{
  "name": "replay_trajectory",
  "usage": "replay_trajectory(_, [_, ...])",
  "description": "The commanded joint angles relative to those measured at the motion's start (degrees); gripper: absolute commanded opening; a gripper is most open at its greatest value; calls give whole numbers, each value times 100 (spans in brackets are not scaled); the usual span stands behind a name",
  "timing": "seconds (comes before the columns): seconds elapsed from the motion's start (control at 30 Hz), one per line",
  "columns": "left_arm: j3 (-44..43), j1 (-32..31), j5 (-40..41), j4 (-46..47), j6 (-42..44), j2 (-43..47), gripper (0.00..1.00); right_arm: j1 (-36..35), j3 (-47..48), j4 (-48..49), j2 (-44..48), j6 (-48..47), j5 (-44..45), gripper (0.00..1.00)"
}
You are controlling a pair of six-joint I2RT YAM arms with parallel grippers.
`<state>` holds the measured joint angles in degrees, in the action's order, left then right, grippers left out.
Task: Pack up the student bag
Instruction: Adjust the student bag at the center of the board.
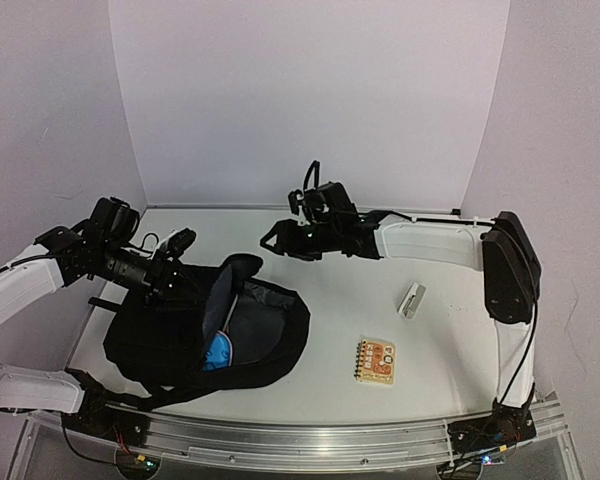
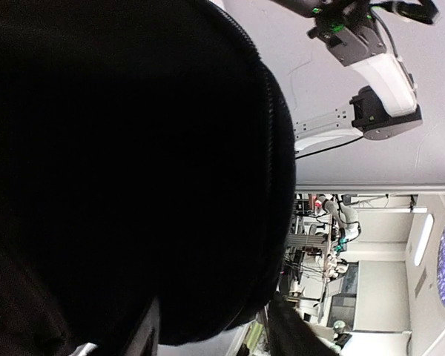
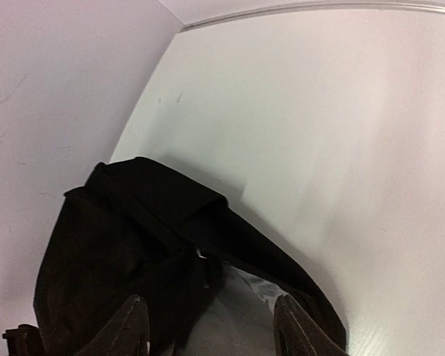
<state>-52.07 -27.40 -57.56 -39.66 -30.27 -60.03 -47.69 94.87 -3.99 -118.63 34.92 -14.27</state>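
Student bag (image 1: 265, 335) lies at the lower left of the overhead view, its mouth propped wide, probably for loading. One blue item (image 1: 220, 350) shows inside. The left gripper (image 1: 180, 243), at the bag's upper-left edge, is part open, with fabric between its fingers that looks unpinched. The right gripper (image 1: 276, 238) hovers open and empty above the flap. One notebook (image 1: 375, 360) and one small white block (image 1: 412, 299) lie at the lower right.

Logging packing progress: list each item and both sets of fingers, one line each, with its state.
student bag: lying on the table, mouth open, flap raised.
blue item: inside the bag.
notebook: closed, flat on the table, unpacked.
small white item: on the table, unpacked.
left fingers: open, at the bag's edge.
right fingers: open, empty, by the bag.
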Motion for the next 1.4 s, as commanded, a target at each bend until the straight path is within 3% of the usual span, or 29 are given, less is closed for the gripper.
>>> replay_trajectory(0.0, [-432, -25, -14, 16, 185, 98, 62, -87, 559, 119, -404, -222, -587, 59])
replay_trajectory(0.13, [-781, -20, 17, 169, 312, 133, 82, -164, 778, 119, -641, -239, -917, 63])
replay_trajectory(0.3, [-1052, -21, 683, 276, 413, -51, 90, -367, 396, 118, -720, -210, -867, 63])
replay_trajectory(0.5, [-1341, -12, 2920, -284, 255, -575, 94, -802, -268, 118, -750, -163, -613, 61])
replay_trajectory(0.6, [-1416, 42, 4127, -696, -81, -764, 97, -998, -524, 118, -731, -123, -561, 49])
replay_trajectory(0.7, [-1292, 160, 4841, -910, -423, -898, 98, -1166, -771, 126, -646, -44, -551, 34])
replay_trajectory(0.8, [-1045, 197, 4984, -880, -631, -1013, 98, -1335, -1014, 144, -487, 95, -571, 17])
replay_trajectory(0.93, [-655, 200, 4965, -570, -819, -1091, 98, -1607, -1382, 227, -224, 361, -661, 12])
replay_trajectory(1.07, [-501, 199, 5008, -338, -770, -1152, 98, -1788, -1687, 276, 133, 589, -704, 13])
replay_trajectory(1.23, [-679, 171, 4649, -94, -292, -1125, 100, -1660, -1986, 128, 944, 720, 18, 47])
replay_trajectory(1.37, [-908, 84, 4406, 70, -43, -1253, 100, -1368, -2001, 91, 1283, 815, 246, 53])
